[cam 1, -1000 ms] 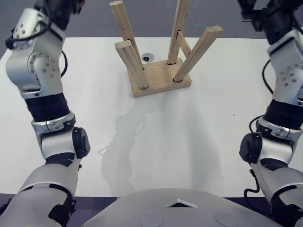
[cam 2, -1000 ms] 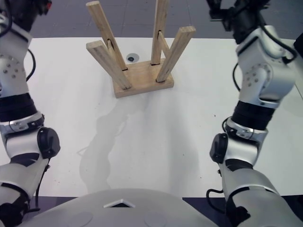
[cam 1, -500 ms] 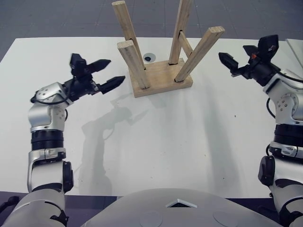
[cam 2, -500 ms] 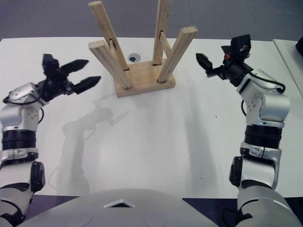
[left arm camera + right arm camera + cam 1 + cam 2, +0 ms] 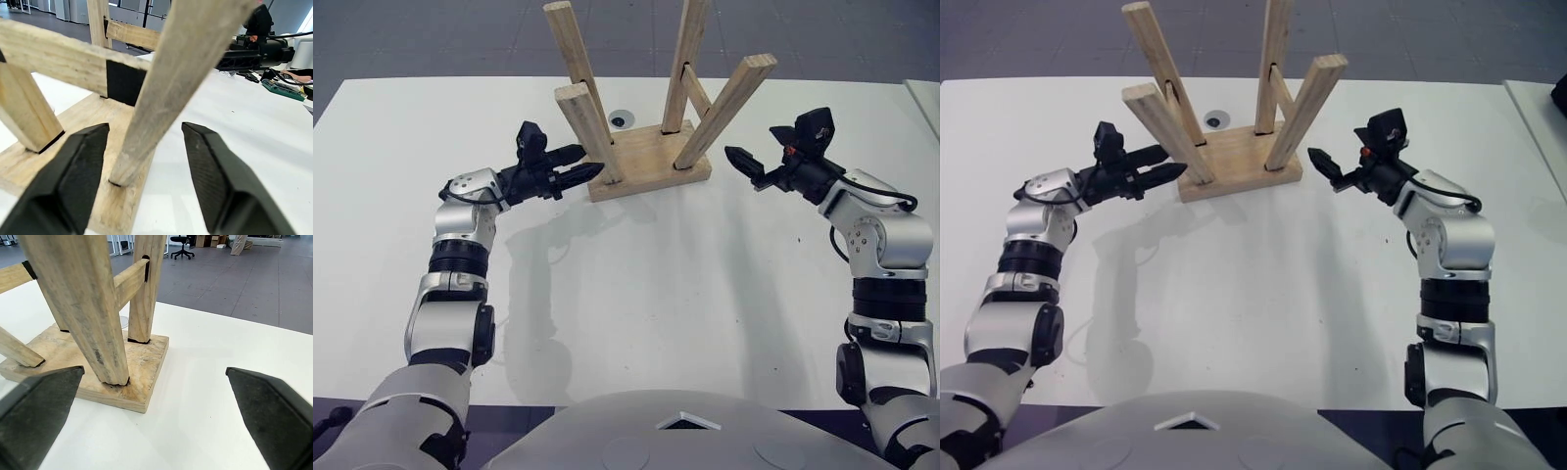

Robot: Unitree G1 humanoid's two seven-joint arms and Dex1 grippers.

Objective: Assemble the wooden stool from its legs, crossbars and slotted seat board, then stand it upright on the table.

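Currently the stool (image 5: 641, 147) is set inverted on the counter (image 5: 636, 294), seat board (image 5: 651, 168) down. The left hand (image 5: 588, 163) is spread open astride one leg (image 5: 587, 127), with nothing gripped. The right hand (image 5: 754, 154) is spread open, empty, nearby. The stool may be tipped, or joints loosened, by an off-centre lift.

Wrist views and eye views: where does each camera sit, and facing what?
Eye views: head, looking down over both arms at the upturned pale wooden stool on the white table.
Left wrist view: left wrist, facing a stool leg inside the open left gripper.
Right wrist view: right wrist, facing the seat board past the open right gripper.
All share the stool.
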